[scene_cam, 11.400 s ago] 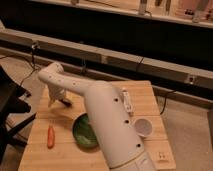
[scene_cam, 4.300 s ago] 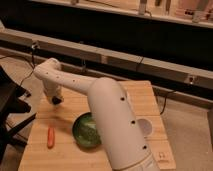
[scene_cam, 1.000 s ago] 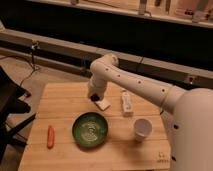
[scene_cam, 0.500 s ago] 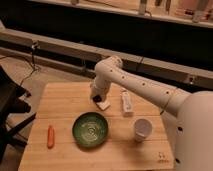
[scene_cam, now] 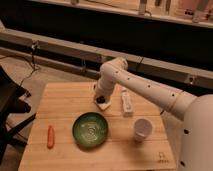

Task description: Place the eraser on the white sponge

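Note:
My gripper hangs at the middle of the wooden table, right over the white sponge, a thin flat white pad of which only the near edge shows. A small dark block, the eraser, shows at the gripper's tip, over the sponge. I cannot tell whether it is touching the pad, but it is still held.
A long narrow white bar lies just right of the sponge. A green bowl sits in front, a white cup at the front right, and an orange carrot at the front left. Dark chair parts stand left of the table.
The gripper came from the table's left part to the middle. Over the last second it shifted slightly right above the sponge.

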